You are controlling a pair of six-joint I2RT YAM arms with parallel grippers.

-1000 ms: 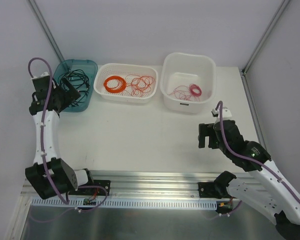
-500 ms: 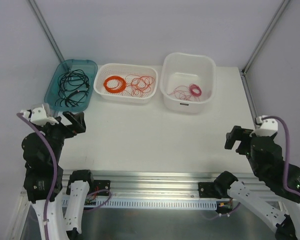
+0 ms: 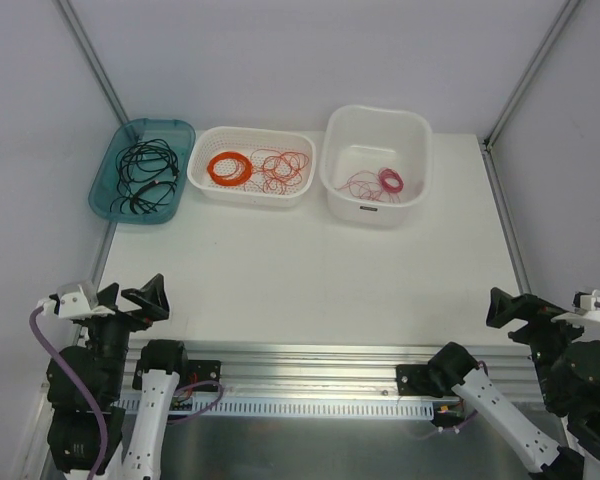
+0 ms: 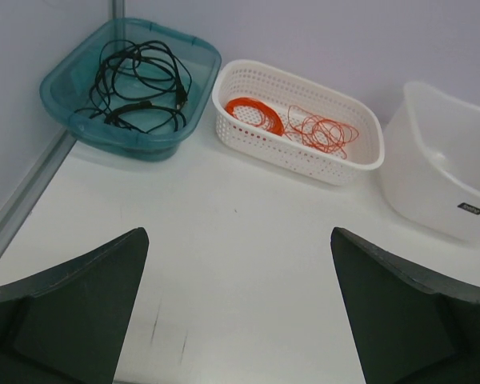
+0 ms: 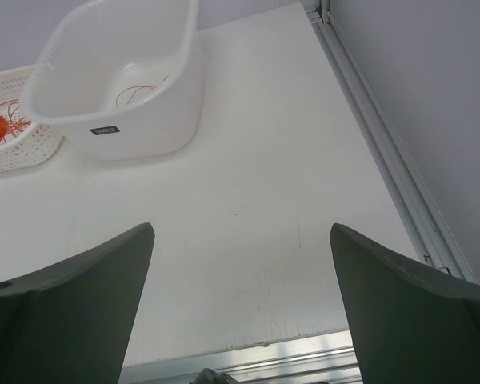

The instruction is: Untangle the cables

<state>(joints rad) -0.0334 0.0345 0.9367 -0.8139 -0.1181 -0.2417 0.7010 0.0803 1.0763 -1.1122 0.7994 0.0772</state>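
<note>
No mixed tangle of cables shows; the wires lie apart by colour. Loose black cables (image 3: 145, 175) (image 4: 140, 84) lie in a teal tray (image 3: 98, 192). Loose orange-red loops (image 3: 285, 168) (image 4: 324, 132) lie beside a neat orange coil (image 3: 228, 167) in a white perforated basket (image 3: 250, 194). Thin pinkish-red wire (image 3: 360, 183) (image 5: 136, 92) and a small pink coil (image 3: 391, 180) lie in a white tub (image 3: 372, 210). My left gripper (image 3: 130, 298) (image 4: 240, 232) is open and empty at the near left edge. My right gripper (image 3: 530, 312) (image 5: 242, 228) is open and empty at the near right edge.
The three containers stand in a row along the table's far edge. A metal rail (image 3: 300, 360) runs along the near edge, and another frame rail (image 5: 384, 160) along the right side. White walls close in the left, back and right.
Both arms have drawn back from over the table to the near edge. The left gripper left the teal tray; the right left the middle right. Both stayed empty.
</note>
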